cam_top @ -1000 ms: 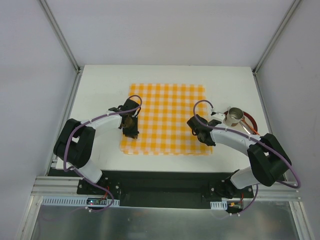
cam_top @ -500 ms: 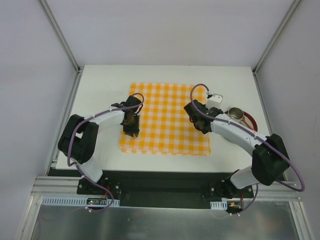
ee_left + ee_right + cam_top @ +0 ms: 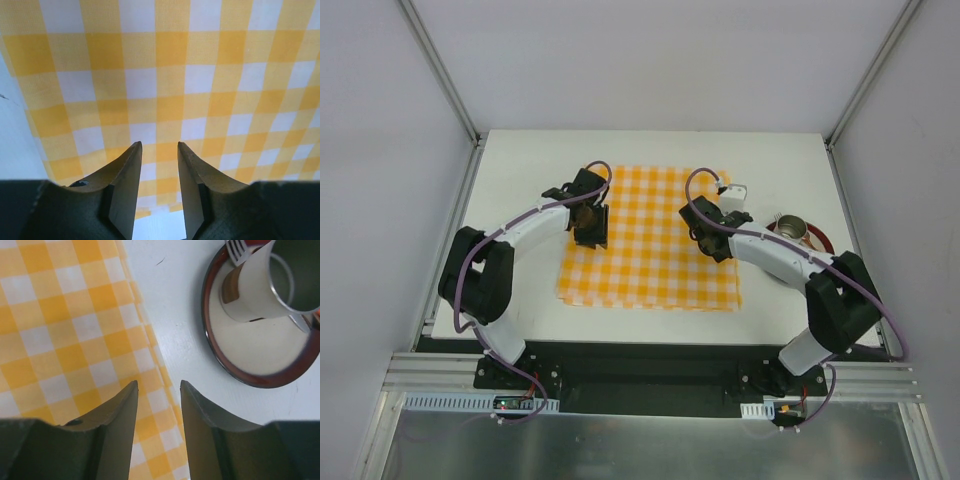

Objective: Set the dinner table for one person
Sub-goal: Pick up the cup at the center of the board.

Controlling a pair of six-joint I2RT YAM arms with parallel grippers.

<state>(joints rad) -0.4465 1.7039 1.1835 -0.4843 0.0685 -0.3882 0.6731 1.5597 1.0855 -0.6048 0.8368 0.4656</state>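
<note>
We see the desk (image 3: 525,175), a large plain matte white rectangle, spread ahead of both arms beneath the checked cloth (image 3: 655,265). A red-rimmed plate (image 3: 250,350) sits on its right side. The left fingers (image 3: 590,236) and the right fingers (image 3: 718,246) stand parted above the cloth, gripping nothing.

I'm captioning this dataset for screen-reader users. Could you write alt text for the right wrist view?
The right pincer hangs open and empty over the edge of an orange-and-white checked cloth on the white dinner table. Beside the cloth, a red-rimmed plate holds a metal cup, with fork tines showing at the top edge.
</note>
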